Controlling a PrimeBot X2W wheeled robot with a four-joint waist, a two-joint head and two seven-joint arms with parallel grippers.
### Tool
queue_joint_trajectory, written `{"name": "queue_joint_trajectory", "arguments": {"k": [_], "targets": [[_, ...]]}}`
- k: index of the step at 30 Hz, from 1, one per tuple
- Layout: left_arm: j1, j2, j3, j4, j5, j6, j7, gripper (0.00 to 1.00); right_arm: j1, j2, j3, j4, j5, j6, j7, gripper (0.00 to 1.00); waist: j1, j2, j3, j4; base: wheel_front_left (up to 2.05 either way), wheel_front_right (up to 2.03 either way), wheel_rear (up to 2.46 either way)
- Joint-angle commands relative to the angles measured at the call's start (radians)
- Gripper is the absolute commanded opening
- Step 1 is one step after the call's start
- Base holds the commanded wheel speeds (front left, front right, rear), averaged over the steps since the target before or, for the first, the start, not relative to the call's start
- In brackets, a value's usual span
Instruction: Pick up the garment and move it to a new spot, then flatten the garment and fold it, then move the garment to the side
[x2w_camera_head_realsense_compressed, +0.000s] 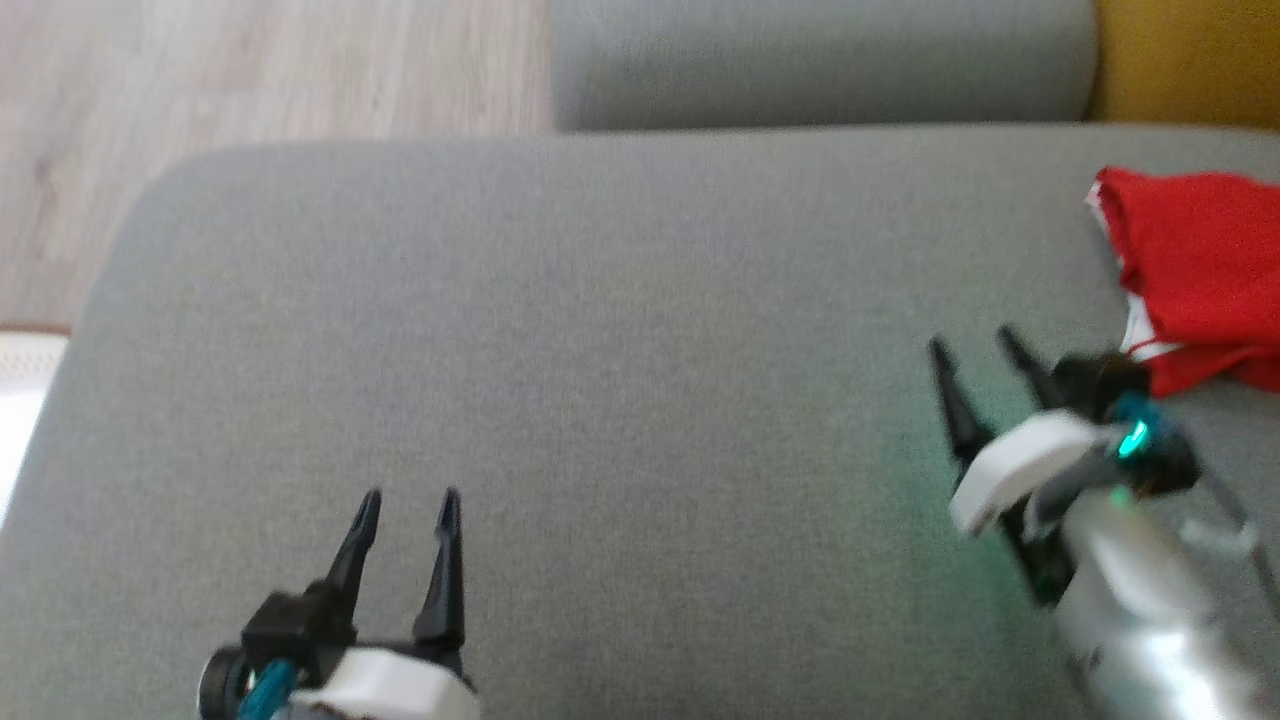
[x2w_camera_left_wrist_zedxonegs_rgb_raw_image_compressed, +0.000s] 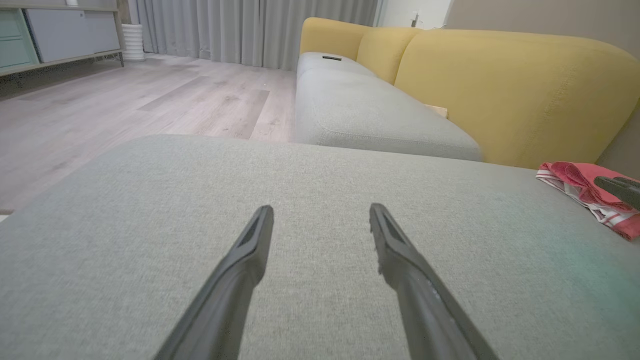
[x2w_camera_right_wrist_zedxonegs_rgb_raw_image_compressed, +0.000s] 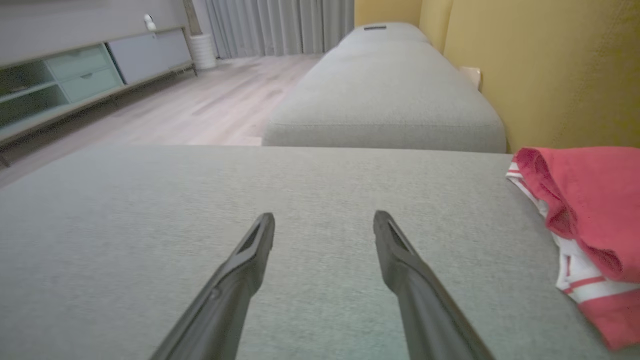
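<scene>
Ref. head view: the garment, red w/ white striped trim, lies in a folded bundle at the far right edge of the grey seat cushion, next to the yellow backrest. Note the right gripper sits just beside the garment's near-left corner, fingers spread apart, nothing between them. Confirm in the right wrist view: the gripper points across bare cushion fabric, and the garment is off to the right of both fingers, not touching them. Note the left gripper at the lower left, well apart from the garment, fingers likewise spread and holding nothing. In the left wrist view, its gripper hovers low over the cushion; the garment shows at the right edge. Approx. beyond the cushion: a second grey seat and wood floor.
</scene>
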Motion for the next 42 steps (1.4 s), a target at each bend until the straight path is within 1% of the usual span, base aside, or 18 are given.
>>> {"name": "queue_joint_trajectory", "arguments": {"k": [1,2,3,5,6,7,9,12,14,18,22,34,40,41,42], "targets": [[-0.007,-0.003,0.047,-0.031,-0.011,-0.009,-0.008,1.0,0.041,0.02,0.003,-0.088,-0.013,-0.001,-0.013,1.0,0.0001,0.0,-0.054,-0.009,0.0,0.0,0.0],[0.002,-0.003,0.054,-0.033,-0.011,-0.013,-0.008,1.0,0.077,0.034,0.0,-0.139,-0.025,-0.001,-0.013,1.0,0.0001,0.0,-0.063,-0.012,0.0,0.0,0.0],[0.002,-0.003,0.054,-0.033,-0.011,-0.013,-0.008,1.0,0.077,0.034,0.0,-0.139,-0.025,-0.001,-0.013,1.0,0.0001,0.0,-0.063,-0.012,0.0,0.0,0.0],[0.021,-0.003,0.071,-0.039,-0.005,-0.005,-0.008,1.0,0.154,0.058,-0.005,-0.244,-0.049,-0.001,-0.013,1.0,0.0001,0.0,-0.081,-0.02,0.0,0.0,0.0],[0.029,-0.003,0.08,-0.044,0.001,0.006,-0.008,1.0,0.193,0.067,-0.012,-0.3,-0.06,-0.001,-0.013,1.0,0.0001,0.0,-0.091,-0.023,0.0,0.0,0.0],[0.049,-0.003,0.094,-0.054,0.015,0.029,-0.008,1.0,0.272,0.083,-0.034,-0.407,-0.075,-0.001,-0.013,1.0,0.0001,0.0,-0.107,-0.027,0.0,0.0,0.0],[0.071,-0.003,0.105,-0.068,0.024,0.046,-0.008,1.0,0.349,0.096,-0.063,-0.517,-0.09,-0.001,-0.014,1.0,0.0001,0.0,-0.123,-0.028,0.0,0.0,0.0],[0.103,-0.003,0.118,-0.098,0.034,0.045,-0.008,1.0,0.464,0.117,-0.105,-0.643,-0.102,-0.001,-0.014,1.0,0.0001,0.0,-0.143,-0.028,0.0,0.0,0.0],[0.125,-0.003,0.13,-0.123,0.045,0.042,-0.008,1.0,0.529,0.126,-0.116,-0.693,-0.111,-0.001,-0.014,1.0,0.0001,0.0,-0.153,-0.03,0.0,0.0,0.0],[0.166,-0.003,0.142,-0.174,0.062,0.022,-0.008,1.0,0.619,0.136,-0.131,-0.74,-0.142,-0.001,-0.014,1.0,0.0001,0.0,-0.167,-0.034,0.0,0.0,0.0],[0.199,-0.003,0.143,-0.204,0.081,0.001,-0.008,1.0,0.673,0.143,-0.156,-0.765,-0.187,-0.001,-0.014,1.0,0.0001,0.0,-0.177,-0.034,0.0,0.0,0.0],[0.221,-0.003,0.139,-0.205,0.096,-0.02,-0.008,1.0,0.701,0.149,-0.168,-0.778,-0.176,-0.001,-0.014,1.0,0.0001,0.0,-0.189,-0.031,0.0,0.0,0.0],[0.224,-0.003,0.139,-0.194,0.099,-0.012,-0.008,1.0,0.7,0.149,-0.166,-0.779,-0.172,-0.001,-0.014,1.0,0.0001,0.0,-0.188,-0.036,0.0,0.0,0.0],[0.257,0.003,0.105,-0.16,0.09,-0.016,0.0,0.0,0.728,0.154,-0.188,-0.743,-0.179,0.0,-0.003,0.0,0.0001,0.0,-0.188,-0.036,0.0,0.0,0.0],[0.257,0.003,0.102,-0.149,0.09,-0.017,0.001,0.0,0.728,0.154,-0.187,-0.733,-0.178,0.0,-0.003,0.0,0.0001,0.0,-0.188,-0.036,0.0,0.0,0.0]]}}
